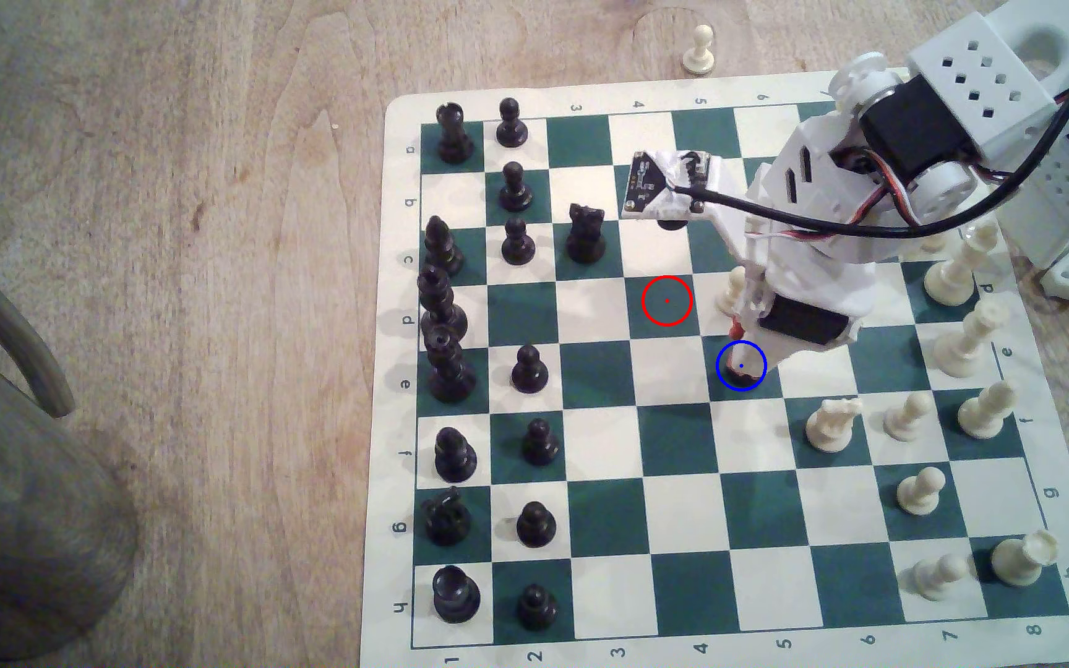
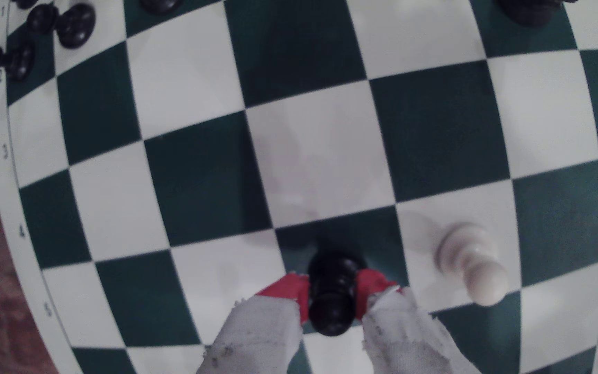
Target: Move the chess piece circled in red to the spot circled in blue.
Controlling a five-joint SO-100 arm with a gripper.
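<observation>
Nearly Home: Pawn Between the Jaws Over the Blue Ring

Right then, your gripper was pinching the chess piece, the black pawn, with a red-tipped finger pressed against each side of its neck and the ball head lying toward the wrist. The pawn's long axis ran upright, straight along the line of the jaws, so it sat squarely between them rather than off to either side.

Directly beneath the jaws lay the spot, the green square ringed in blue; in the exterior view a dark base showed inside that ring. Whether the base was touching the board or just above it, you could not tell. The square with the red ring stood bare, diagonally away from the jaws.

A cream pawn stood just beside the jaws, on the neighbouring white square. By my judgement, your coming move turned on a straight vertical release and lift, since any sideways drift risked clipping that neighbour.
</observation>
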